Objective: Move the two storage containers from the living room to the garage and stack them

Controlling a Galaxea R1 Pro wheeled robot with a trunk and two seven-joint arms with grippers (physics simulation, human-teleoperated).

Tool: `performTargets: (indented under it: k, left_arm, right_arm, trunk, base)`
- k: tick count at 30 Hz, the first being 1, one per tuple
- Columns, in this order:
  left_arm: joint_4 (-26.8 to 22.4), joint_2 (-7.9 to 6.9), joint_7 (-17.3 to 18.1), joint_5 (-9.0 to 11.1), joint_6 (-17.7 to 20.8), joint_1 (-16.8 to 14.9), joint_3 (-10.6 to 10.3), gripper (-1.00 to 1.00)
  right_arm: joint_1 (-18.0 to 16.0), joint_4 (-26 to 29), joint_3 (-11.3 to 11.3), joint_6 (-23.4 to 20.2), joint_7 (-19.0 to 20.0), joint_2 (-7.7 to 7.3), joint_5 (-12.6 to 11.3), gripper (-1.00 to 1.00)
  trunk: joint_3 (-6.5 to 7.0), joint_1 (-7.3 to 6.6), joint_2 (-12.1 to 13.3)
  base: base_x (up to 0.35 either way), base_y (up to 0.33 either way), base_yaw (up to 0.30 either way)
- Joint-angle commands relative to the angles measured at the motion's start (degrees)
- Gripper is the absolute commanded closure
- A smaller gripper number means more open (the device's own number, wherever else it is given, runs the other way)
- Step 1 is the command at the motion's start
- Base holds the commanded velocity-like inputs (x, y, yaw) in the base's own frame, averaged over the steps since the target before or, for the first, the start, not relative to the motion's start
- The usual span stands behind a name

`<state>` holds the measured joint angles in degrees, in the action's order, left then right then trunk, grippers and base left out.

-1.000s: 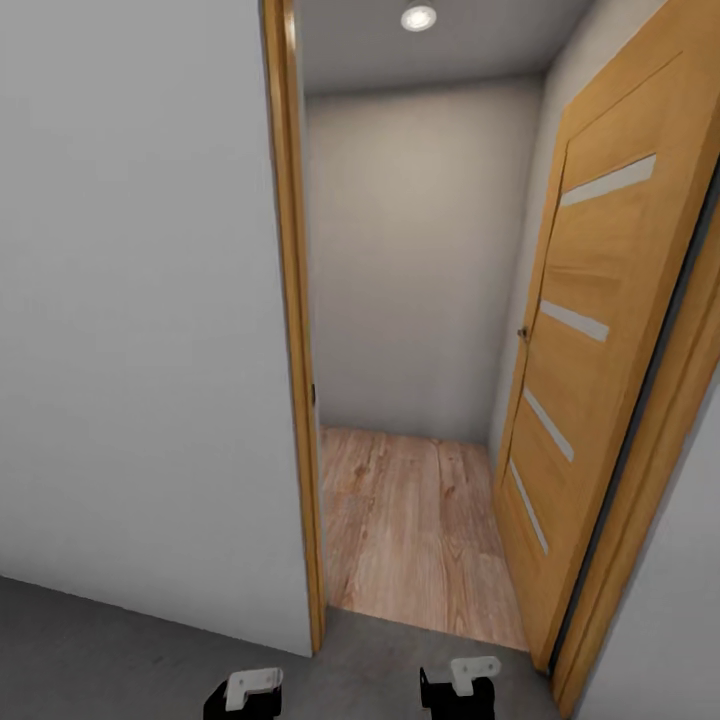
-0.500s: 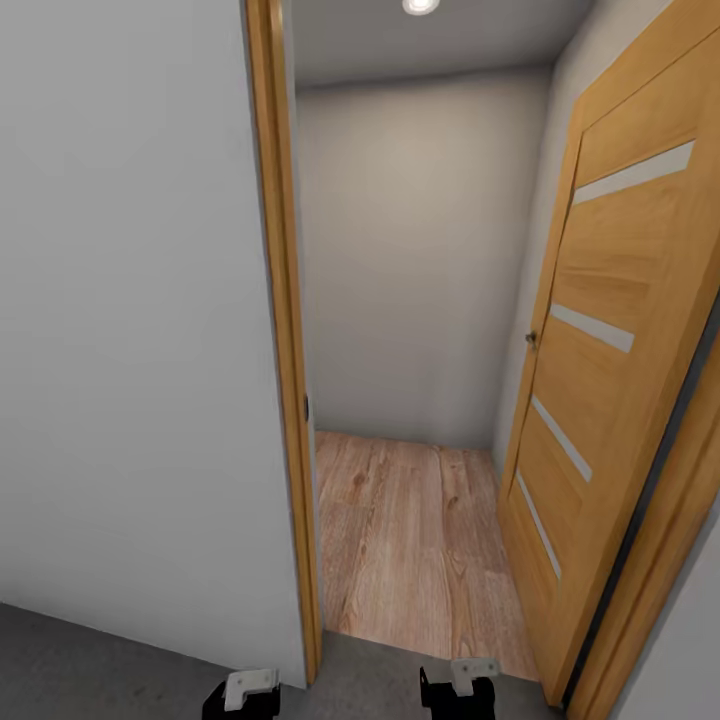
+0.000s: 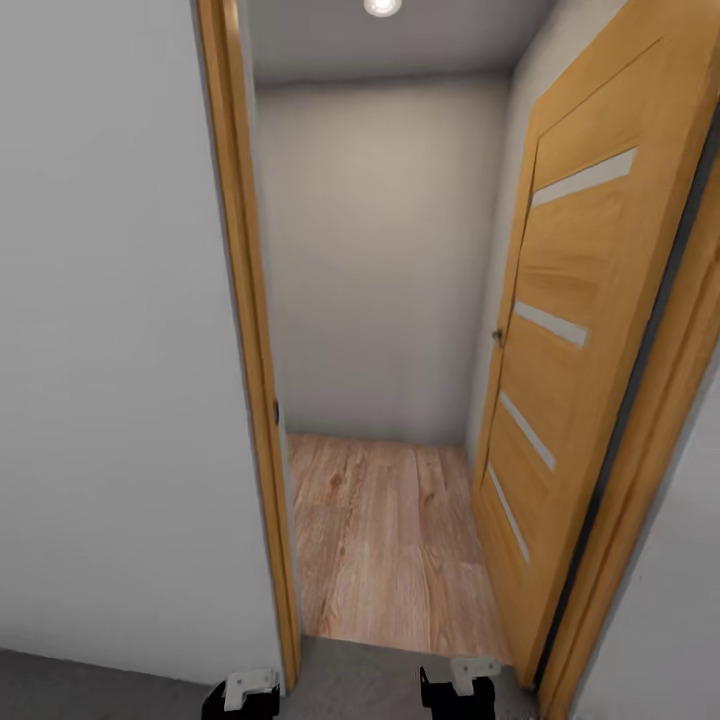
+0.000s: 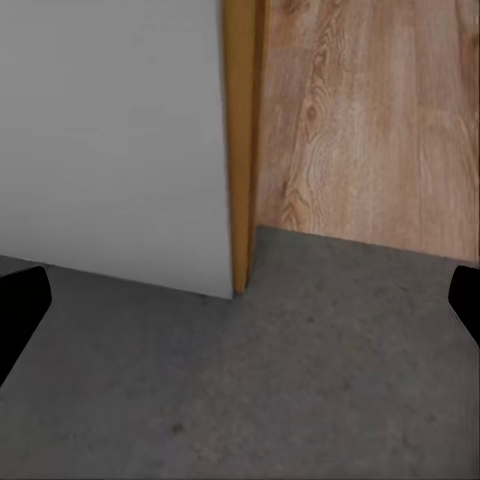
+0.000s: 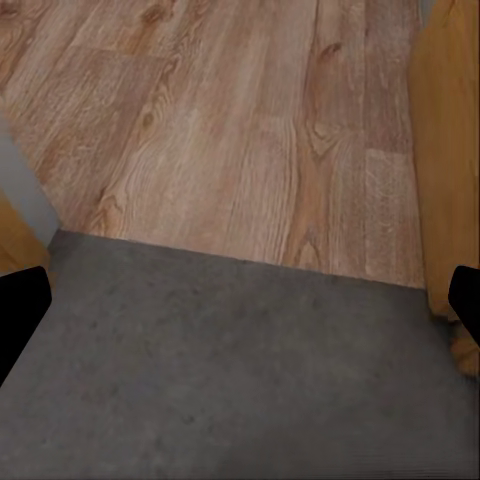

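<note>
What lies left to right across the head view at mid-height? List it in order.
Grey-white wall → left door frame post → far wall of the small room → open orange-wood door → right door frame.

Both arms sit low at the bottom edge of the head view. The left gripper is at lower left, the right gripper at lower centre-right, each black with a pale bracket on top. In both wrist views, dark fingers stand wide apart at the frame edges, holding nothing.
</note>
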<state>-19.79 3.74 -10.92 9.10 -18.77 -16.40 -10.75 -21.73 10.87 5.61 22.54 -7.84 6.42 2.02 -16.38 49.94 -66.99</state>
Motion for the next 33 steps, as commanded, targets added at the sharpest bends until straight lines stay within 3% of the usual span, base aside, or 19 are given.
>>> performTargets:
  k: [1, 18, 33]
  left_arm:
    - [0.01, -0.04, -0.33, 0.57, -0.22, -0.04, -0.5, -1.0]
    - [0.01, -0.04, -0.33, 0.51, -0.22, -0.04, -0.5, -1.0]
    - [0.01, -0.11, -0.39, 0.62, -0.18, -0.04, -0.38, -1.0]
  right_arm:
    - [-0.06, -0.09, 0.46, 0.05, -0.6, 0.0, 0.2, -1.0]
    - [-0.01, -0.1, 0.46, 0.13, -0.6, 0.08, 0.18, -1.0]
    - [-0.02, -0.11, 0.46, 0.14, -0.61, 0.09, 0.2, -1.0]
  trunk:
    - [-0.07, 0.0, -0.04]
    - [-0.07, 0.0, -0.04]
    - [-0.07, 0.0, -0.04]
  base:
    - [0.0, 0.0, -0.295]
    - [0.054, 0.0, -0.293]
    - [0.329, 0.0, -0.03]
